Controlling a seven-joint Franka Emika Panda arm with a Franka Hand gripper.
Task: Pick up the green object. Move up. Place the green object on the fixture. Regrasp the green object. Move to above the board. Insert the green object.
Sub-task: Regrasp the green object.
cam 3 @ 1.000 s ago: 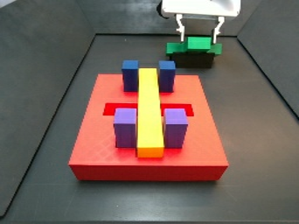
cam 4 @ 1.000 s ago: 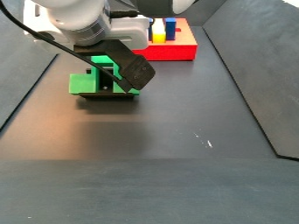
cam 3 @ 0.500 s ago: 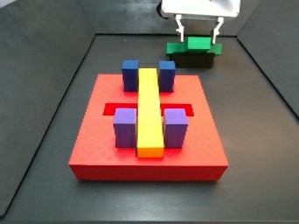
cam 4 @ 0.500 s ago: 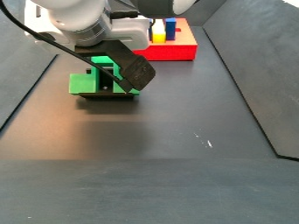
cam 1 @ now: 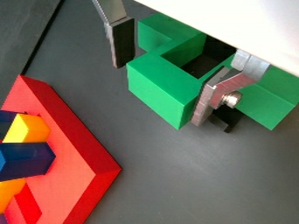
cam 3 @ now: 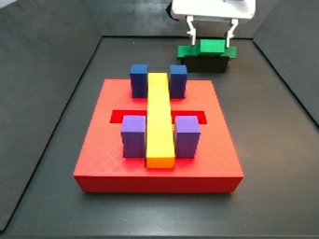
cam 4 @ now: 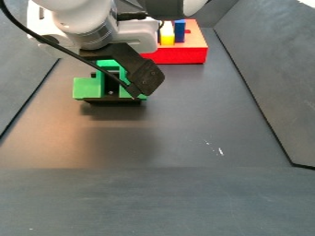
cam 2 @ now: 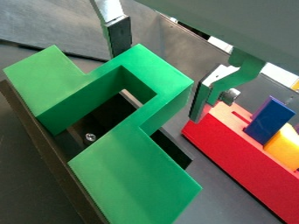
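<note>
Gripper jaws straddle green object on fixture; contact unclear.

The robot's arm is glossy white, rounded plastic, with a thin black cable looping off its side. A black angular block, a wrist camera housing, hangs below it. The pincer has a white body and two flat silver metal fingers with dark pads; one finger carries a silver screw head.

gripper low over green object on fixture, red board behind
</note>
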